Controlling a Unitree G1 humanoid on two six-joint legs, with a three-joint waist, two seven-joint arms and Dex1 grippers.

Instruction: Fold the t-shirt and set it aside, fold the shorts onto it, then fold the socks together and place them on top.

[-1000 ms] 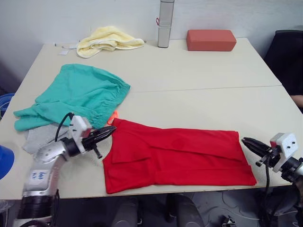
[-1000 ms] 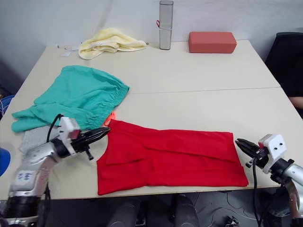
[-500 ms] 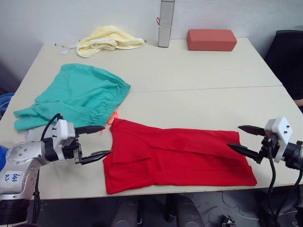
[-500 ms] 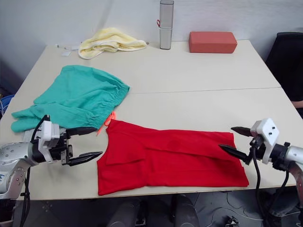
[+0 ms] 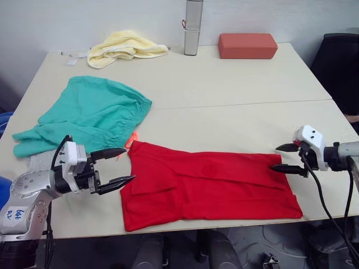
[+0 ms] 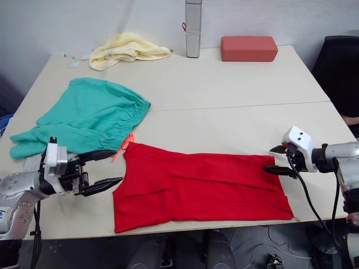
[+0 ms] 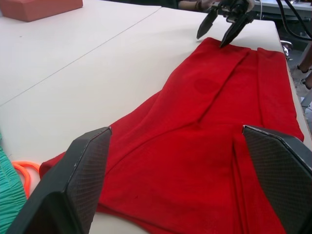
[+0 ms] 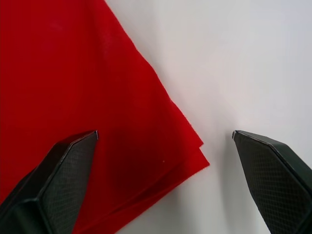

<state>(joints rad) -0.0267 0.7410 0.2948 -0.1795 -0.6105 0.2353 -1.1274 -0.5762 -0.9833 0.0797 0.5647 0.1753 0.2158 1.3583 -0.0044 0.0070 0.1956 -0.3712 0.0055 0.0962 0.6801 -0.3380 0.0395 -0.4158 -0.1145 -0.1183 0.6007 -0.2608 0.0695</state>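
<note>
The red t-shirt [image 5: 207, 188] lies folded into a long strip along the table's near edge. My left gripper [image 5: 130, 163] is open at the strip's left end, level with its edge and holding nothing. My right gripper [image 5: 274, 158] is open at the strip's far right corner [image 8: 73, 97], one finger over the cloth and one over bare table. The teal shorts [image 5: 92, 115] lie spread at the left, their orange drawstring [image 5: 133, 138] touching the shirt. A grey sock [image 5: 39, 162] peeks out beside the shorts, partly hidden by my left arm.
At the table's back stand a pale yellow towel [image 5: 126, 46], a clear plastic container and a brick-red block [image 5: 247, 46]. A black chair [image 5: 342, 56] is beyond the right edge. Bare tabletop [image 5: 235, 106] stretches behind the shirt.
Both grippers went from shut to open. The left one drew back slightly from the shirt's left end. The right one moved farther back and inward to the shirt's far right corner.
</note>
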